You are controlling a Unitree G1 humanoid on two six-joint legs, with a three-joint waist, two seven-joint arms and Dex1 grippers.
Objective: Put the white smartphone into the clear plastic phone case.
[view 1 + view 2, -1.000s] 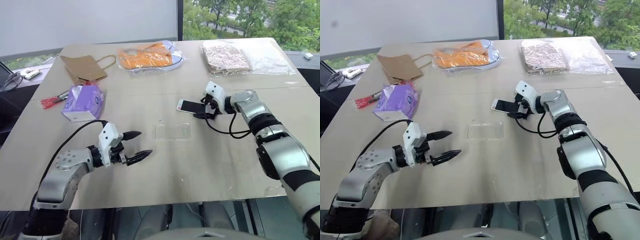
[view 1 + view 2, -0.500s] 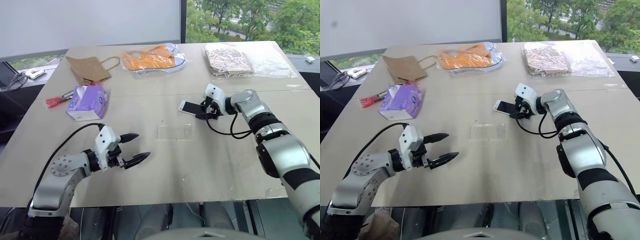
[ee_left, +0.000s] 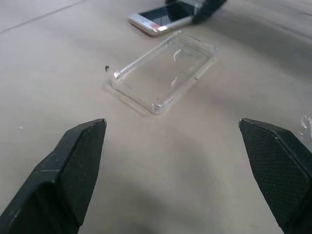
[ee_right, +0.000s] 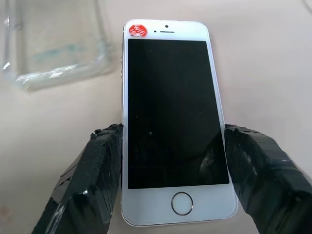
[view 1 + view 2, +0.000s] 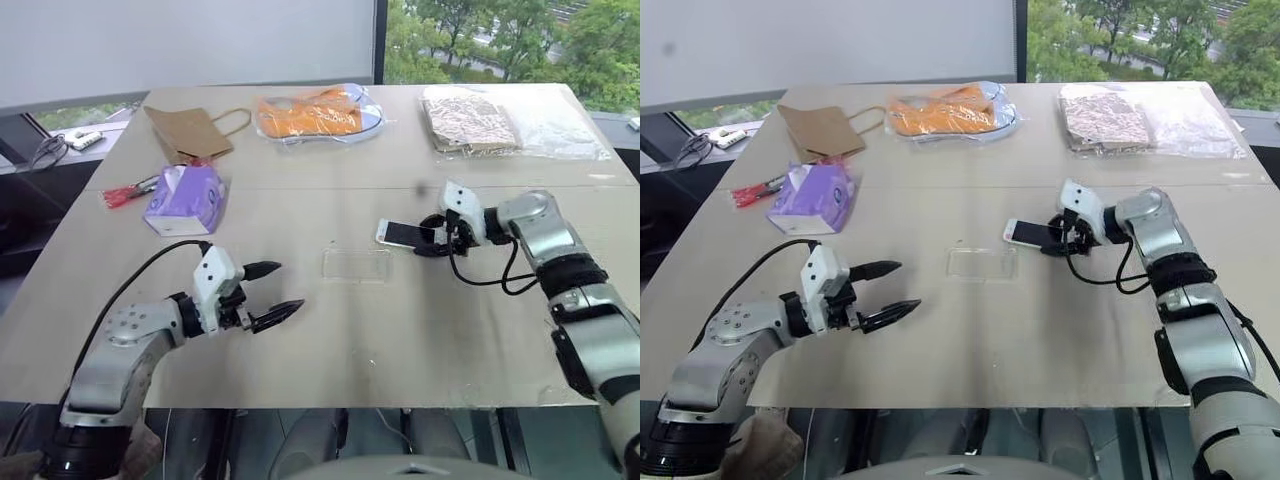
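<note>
The right gripper [image 4: 173,170] now has its two black fingers [image 4: 97,165] pressed on the long edges of the white smartphone [image 4: 173,112], near the end with the round button, so it is closed on the phone. One second ago these fingers stood wider beside the phone; now they have come together on it. The screen faces up and the end with the small red sticker points toward the clear plastic phone case [image 5: 357,264].

In the head views the phone [image 5: 404,233] sits closer to the case than it did a second ago, although the camera itself has also shifted, so part of this change is only apparent. Phone and case are near, not touching. I cannot tell if the phone is lifted or rests on the table [image 5: 400,340].

The left gripper [image 5: 272,292] hovers over the table on the near left side of the case, its fingers spread wide with nothing between them, as before.

My judgement: the grasp is made, and the carrying toward the case is beginning. The insertion is not yet done. The case is light and free on the table, so it may slide when the phone is pressed in.
</note>
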